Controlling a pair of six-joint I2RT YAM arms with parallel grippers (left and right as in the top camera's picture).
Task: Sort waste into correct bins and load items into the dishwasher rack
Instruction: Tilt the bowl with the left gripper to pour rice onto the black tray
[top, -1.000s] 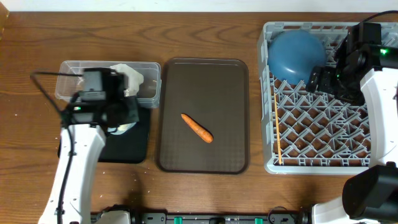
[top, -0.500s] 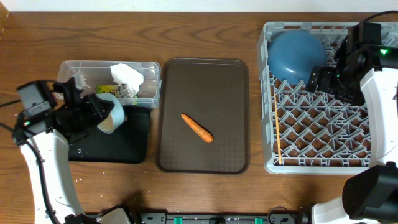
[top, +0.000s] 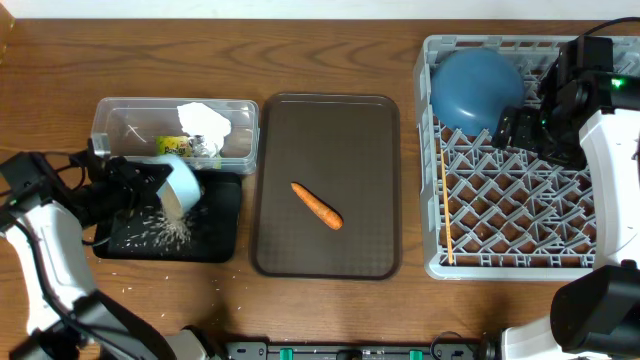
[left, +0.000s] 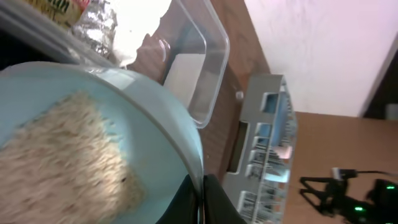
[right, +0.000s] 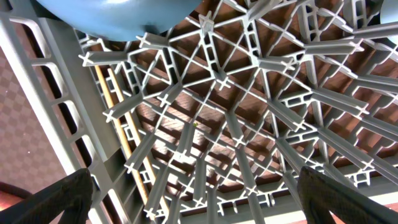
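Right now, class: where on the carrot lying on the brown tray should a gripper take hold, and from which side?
Probably around the middle of the carrot, from straight above. It lies flat and alone on the brown tray, slanting upper left to lower right, so the jaws should close across that slant.

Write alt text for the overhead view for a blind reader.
The left gripper tips a light-blue cup, spilling rice onto a black tray at left. A carrot lies on the brown tray in the middle; a blue bowl and chopsticks sit in the grey rack on the right.
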